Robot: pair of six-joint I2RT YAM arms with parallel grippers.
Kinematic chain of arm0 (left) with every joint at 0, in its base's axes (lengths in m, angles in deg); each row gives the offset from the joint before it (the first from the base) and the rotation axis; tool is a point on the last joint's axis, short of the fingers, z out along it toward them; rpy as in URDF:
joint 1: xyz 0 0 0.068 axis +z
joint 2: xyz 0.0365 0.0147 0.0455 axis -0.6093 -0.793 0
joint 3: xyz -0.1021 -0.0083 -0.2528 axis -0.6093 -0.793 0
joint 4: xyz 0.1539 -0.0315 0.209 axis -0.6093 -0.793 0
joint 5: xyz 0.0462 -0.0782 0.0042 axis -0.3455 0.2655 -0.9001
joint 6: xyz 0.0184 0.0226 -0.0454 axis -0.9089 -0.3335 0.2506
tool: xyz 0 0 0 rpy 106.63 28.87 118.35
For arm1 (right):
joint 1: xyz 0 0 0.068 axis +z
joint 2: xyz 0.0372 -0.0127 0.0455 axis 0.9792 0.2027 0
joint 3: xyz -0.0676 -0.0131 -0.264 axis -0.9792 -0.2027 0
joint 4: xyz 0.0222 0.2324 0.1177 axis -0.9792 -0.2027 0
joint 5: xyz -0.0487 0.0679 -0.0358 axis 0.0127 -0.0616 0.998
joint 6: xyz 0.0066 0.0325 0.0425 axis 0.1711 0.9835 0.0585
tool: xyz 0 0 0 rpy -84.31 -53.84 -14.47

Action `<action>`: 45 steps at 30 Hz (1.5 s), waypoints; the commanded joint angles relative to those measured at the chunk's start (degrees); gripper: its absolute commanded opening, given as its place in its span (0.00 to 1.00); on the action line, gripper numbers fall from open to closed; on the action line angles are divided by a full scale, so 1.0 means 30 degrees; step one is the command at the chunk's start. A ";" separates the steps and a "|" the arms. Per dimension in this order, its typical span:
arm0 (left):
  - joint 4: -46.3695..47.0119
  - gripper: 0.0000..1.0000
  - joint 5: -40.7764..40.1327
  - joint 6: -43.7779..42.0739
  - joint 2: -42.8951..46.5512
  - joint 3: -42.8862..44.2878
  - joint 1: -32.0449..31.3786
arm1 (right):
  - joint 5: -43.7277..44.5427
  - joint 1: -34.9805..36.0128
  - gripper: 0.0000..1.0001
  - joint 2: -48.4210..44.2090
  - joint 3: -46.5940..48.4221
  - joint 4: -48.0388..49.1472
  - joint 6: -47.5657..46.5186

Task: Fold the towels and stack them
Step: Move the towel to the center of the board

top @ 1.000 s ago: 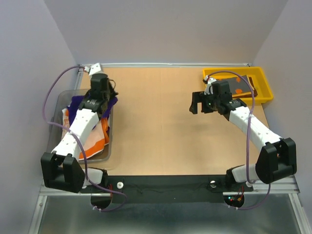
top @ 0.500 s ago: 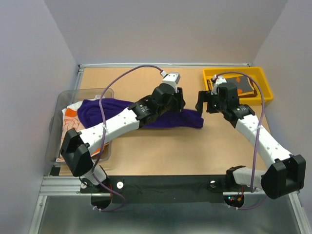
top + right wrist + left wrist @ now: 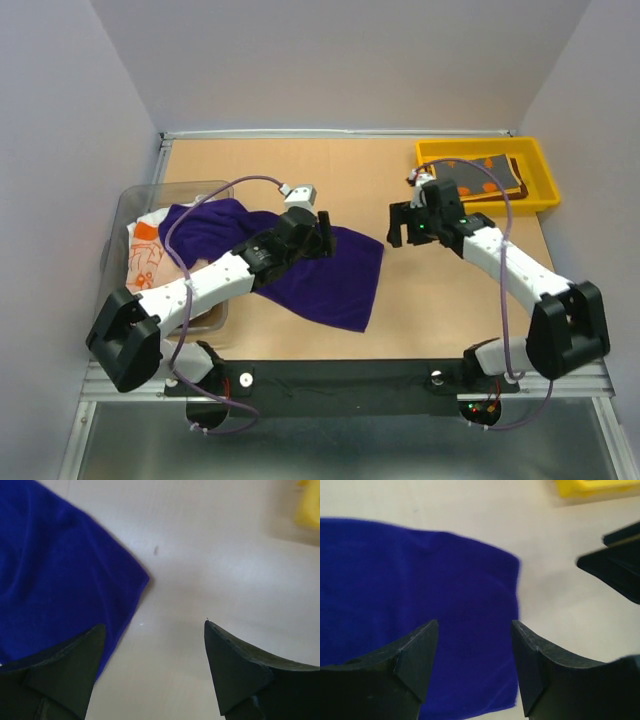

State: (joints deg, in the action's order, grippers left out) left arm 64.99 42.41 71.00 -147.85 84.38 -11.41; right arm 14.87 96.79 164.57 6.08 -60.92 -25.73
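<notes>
Purple towel [image 3: 320,270] lies loosely spread on the bench [image 3: 440,300], long axis 10-to-4 o'clock, directly beneath the spread, empty left end effector [image 3: 322,232]; the spread right end effector [image 3: 400,222] hovers at its 3 o'clock corner.

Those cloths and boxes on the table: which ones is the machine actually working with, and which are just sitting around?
Part of the job:
- purple towel, spread on the table
- orange-and-white towel in the clear bin
- dark towel with orange marks in the yellow tray
- clear bin
- yellow tray

Just lying about:
- table
</notes>
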 commanded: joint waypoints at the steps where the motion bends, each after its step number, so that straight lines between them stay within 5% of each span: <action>1: 0.0809 0.69 -0.1023 0.1050 -0.0366 -0.1502 0.2045 | -0.0395 0.2331 0.81 0.2320 0.0954 0.0615 -0.0907; 7: 0.1601 0.67 -0.1372 0.1021 -0.1774 -0.1917 0.3718 | 0.0783 0.5145 0.75 0.6684 0.3766 0.1288 -0.2022; 11: 0.1923 0.59 -0.0907 0.1049 -0.3764 -0.1624 0.3982 | 0.0404 0.5910 0.61 0.9645 0.5115 0.1787 -0.1791; 13: 0.2303 0.55 -0.0671 0.1253 -0.5048 -0.1507 0.3983 | 0.0518 0.5939 0.57 1.0146 0.4944 0.1961 -0.1091; 15: 0.2568 0.54 0.0028 0.1284 -0.6106 -0.1099 0.3982 | 0.1014 0.5910 0.42 1.0353 0.4330 0.2224 -0.0474; 17: 0.2598 0.53 0.0877 0.1314 -0.7864 -0.0571 0.3924 | 0.2010 0.5910 0.41 1.0149 0.3130 0.2343 0.0492; 24: 0.2540 0.52 0.2547 0.1751 -1.1528 0.2035 0.1730 | 0.3772 0.4073 0.41 0.7223 -0.1726 0.2315 0.3392; 31: 0.2247 0.52 0.5215 0.2134 -1.4635 0.6253 -0.1727 | 0.3066 0.1253 0.43 0.1015 -0.5396 0.1262 0.5240; 36: 0.1866 0.52 0.6798 0.2250 -1.5165 0.8921 -0.3429 | 0.5027 0.1018 0.46 -0.3704 -0.5752 0.0178 0.6208; 45: 0.3330 0.53 0.7715 0.2571 -1.2093 0.7638 -0.4690 | 0.6817 0.1018 0.55 -0.7518 -0.3645 -0.0059 0.5039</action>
State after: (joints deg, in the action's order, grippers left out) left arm 74.04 64.18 77.80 -191.87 108.99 -24.33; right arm 32.29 99.69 143.76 -9.39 -62.18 -9.25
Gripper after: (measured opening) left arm 0.527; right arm 0.527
